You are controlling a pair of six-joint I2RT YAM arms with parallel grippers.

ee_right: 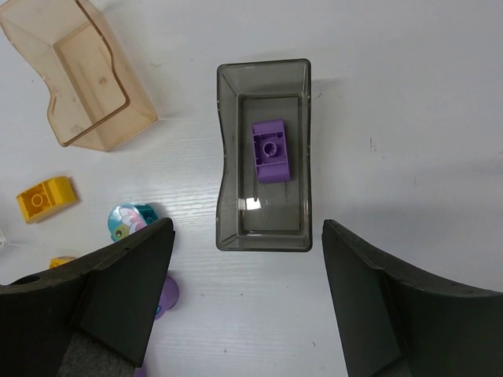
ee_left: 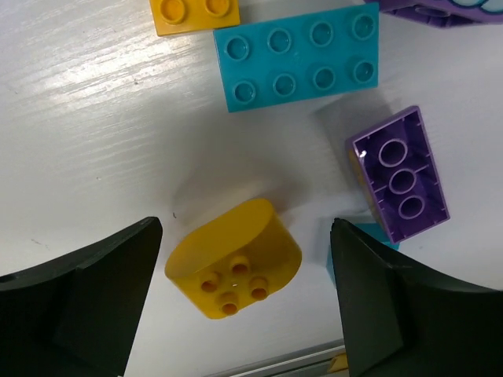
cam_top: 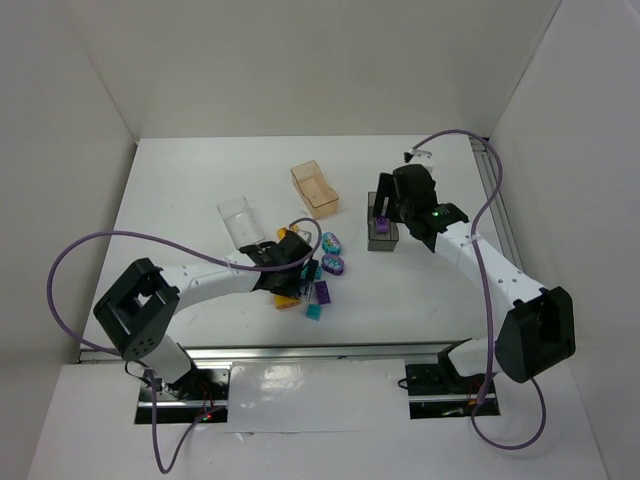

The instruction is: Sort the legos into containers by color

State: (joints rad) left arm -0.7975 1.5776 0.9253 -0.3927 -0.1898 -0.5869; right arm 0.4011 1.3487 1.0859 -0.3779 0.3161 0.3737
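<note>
Down at the loose pile, the left gripper [ee_left: 245, 239] hangs with its two black fingers [ee_left: 86, 302] spread wide, one on either side of a yellow-orange rounded plastic brick [ee_left: 234, 267]. That brick lies on the white table [ee_left: 86, 126] with a bare gap to each finger, so nothing is held. Just beyond it lie a flat teal eight-stud brick [ee_left: 299, 59], a purple brick turned hollow side up [ee_left: 399, 177] and part of another yellow-orange brick [ee_left: 195, 14] at the frame's edge. Over on the other side, the right gripper [ee_right: 247, 236] hovers above the dark smoky grey rectangular plastic bin [ee_right: 225, 181], jaws likewise apart and empty. One small purple brick [ee_right: 271, 149] lies inside that bin. The translucent peach-orange bin [ee_right: 86, 71] stands to its left, and the clear bin [cam_top: 240, 222] is nearer the left arm. Two oval teal-purple patterned pieces [cam_top: 331, 243] lie between the pile and the grey bin.
</note>
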